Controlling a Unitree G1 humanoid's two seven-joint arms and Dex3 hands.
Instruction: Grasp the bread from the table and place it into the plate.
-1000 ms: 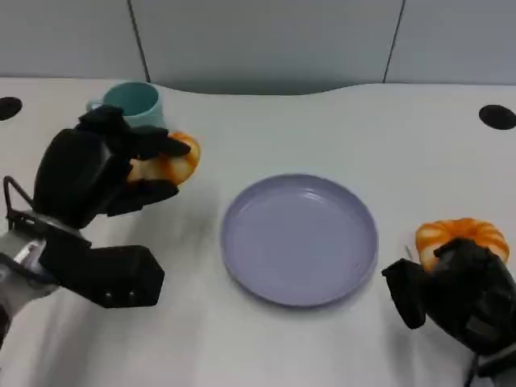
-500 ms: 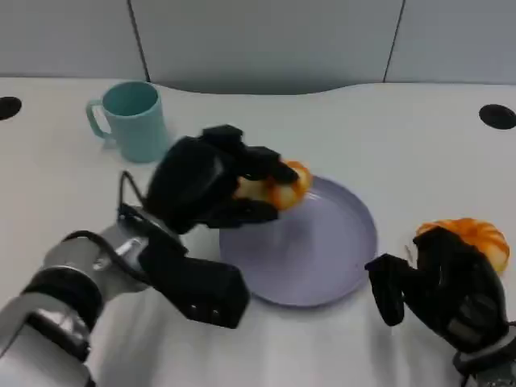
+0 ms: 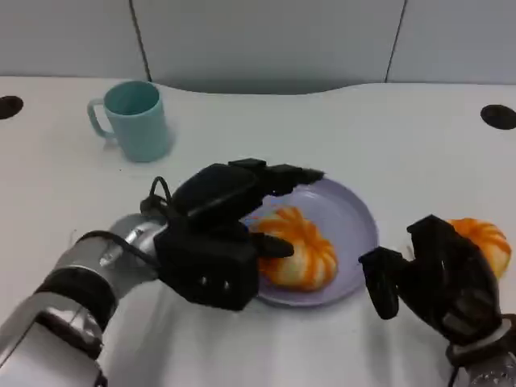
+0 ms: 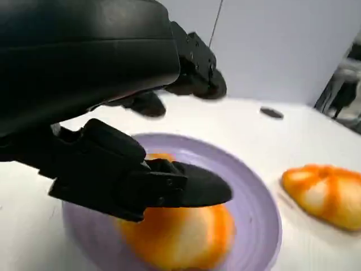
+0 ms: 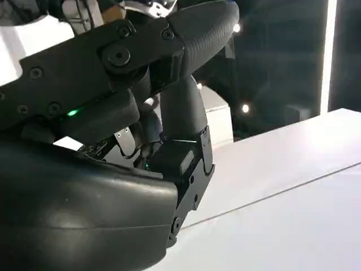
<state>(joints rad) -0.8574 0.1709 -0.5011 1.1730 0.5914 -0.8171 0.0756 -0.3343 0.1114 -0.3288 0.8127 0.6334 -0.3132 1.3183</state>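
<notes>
An orange-striped bread [image 3: 302,254] lies in the lilac plate [image 3: 359,216] at the table's middle. My left hand [image 3: 226,218] hovers over the plate's left side with its fingers spread. Its thumb [image 4: 186,189] is just above the bread [image 4: 180,237] and the other fingers stretch out higher, away from it. A second bread [image 3: 484,240] rests on the table to the right of the plate [image 4: 262,212]. My right hand [image 3: 439,278] sits in front of that bread, holding nothing, thumb stuck out toward the plate. Its fingers [image 5: 186,113] look loosely bent.
A teal mug [image 3: 133,121] stands at the back left. Two black round holes [image 3: 498,117] mark the table's far corners. A grey wall runs behind the table's curved back edge.
My left hand carried the bread from beside the mug to the plate and let go; the bread now lies in the plate. The right hand shifted slightly left.
</notes>
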